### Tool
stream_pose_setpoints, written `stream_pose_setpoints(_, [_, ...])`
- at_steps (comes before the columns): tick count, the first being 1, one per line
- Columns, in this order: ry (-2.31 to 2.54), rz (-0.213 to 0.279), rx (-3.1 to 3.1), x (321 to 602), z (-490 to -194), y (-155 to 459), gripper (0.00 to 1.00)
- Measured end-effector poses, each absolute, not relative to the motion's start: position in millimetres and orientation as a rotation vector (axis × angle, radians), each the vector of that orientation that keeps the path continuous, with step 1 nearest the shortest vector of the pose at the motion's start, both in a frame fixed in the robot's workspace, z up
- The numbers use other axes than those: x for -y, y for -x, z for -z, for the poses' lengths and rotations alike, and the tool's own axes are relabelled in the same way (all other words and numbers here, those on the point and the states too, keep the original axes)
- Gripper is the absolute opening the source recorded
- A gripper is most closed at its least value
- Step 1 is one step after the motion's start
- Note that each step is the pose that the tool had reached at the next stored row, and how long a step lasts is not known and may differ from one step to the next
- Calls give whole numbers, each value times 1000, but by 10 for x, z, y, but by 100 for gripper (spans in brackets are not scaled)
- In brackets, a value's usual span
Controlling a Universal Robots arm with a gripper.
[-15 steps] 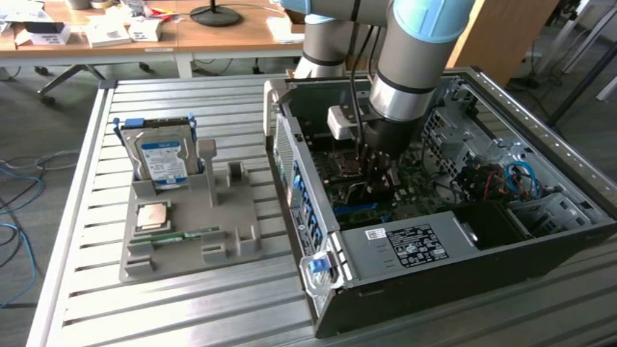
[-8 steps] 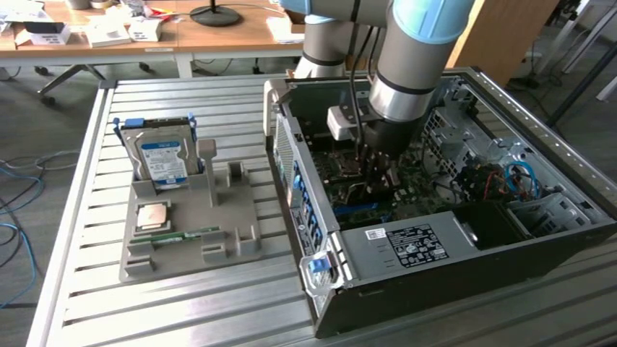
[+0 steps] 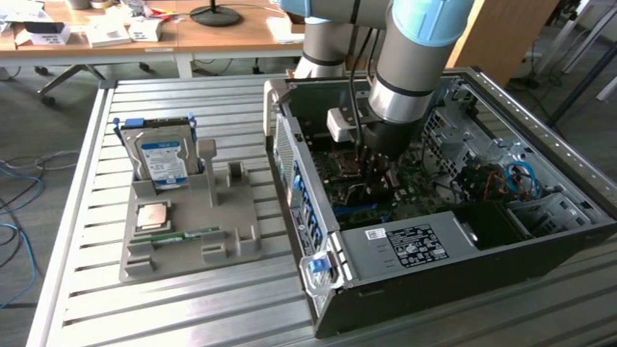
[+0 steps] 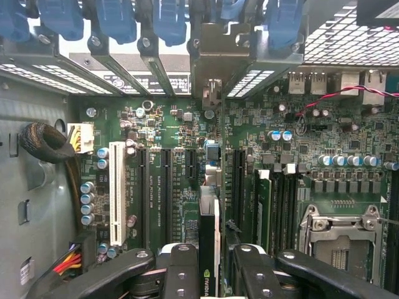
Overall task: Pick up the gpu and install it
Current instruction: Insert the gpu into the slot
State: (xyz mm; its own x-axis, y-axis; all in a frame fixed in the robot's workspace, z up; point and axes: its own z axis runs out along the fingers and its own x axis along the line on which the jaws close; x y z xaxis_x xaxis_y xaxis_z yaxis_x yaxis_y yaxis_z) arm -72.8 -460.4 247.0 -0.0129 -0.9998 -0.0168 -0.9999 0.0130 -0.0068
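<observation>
A robot arm reaches down into an open computer case [image 3: 463, 275] that lies on its side on a slatted metal table [image 3: 193, 311]. Seen from the wrist, the gripper [image 4: 209, 265] has its black fingers [image 4: 181, 268] closed on either side of the gpu [image 4: 209, 227], which it holds edge-on, a green logo showing on the card's edge between them. The card stands just over the green motherboard [image 4: 168, 124], lined up with the long dark expansion slots, between a white slot [image 4: 117, 193] on one side and the silver processor socket [image 4: 340, 240] on the other. A row of blue clips [image 4: 168, 18] lines the case's rear wall beyond it. On the exterior view's left, well apart from the case, a grey tray [image 3: 227, 217] holds an upright blue-labelled hard drive [image 3: 164, 159] and a narrow green memory stick [image 3: 188, 235].
</observation>
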Motion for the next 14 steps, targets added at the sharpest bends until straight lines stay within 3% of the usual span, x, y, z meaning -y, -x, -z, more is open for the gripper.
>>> stream_pose_setpoints(14, [2195, -11, -2224, 4604, -2465, 728, 26])
